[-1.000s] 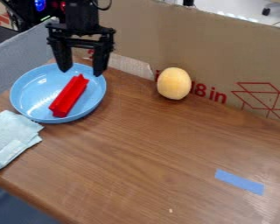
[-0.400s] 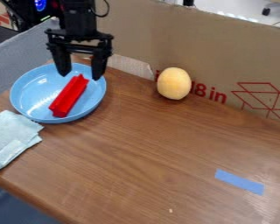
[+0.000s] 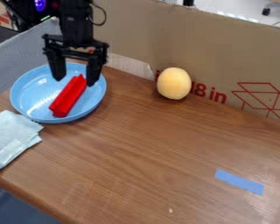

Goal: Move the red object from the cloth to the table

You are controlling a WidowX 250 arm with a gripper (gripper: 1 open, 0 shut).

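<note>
- Camera view: the tool (image 3: 76, 68), fingers spread and empty, has dropped lower and shifted left over the red object (image 3: 69, 94).
- That bar lies in the blue plate (image 3: 29, 91), not on the cloth (image 3: 8, 136); a grasp looks imminent.

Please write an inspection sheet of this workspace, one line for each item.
Surface: brown wooden table, a strip of blue tape stuck on it.
Job's things: red bar lies in the blue plate, not on the cloth; the cloth lies bare at the table's left edge.
Clutter: yellowish ball beside the cardboard box.
Grippers: gripper open, pointing down, above the bar's far end.
Cables: a black one loops from the arm at the top of the view.
Surroundings: dark equipment behind the box, unclear.
</note>
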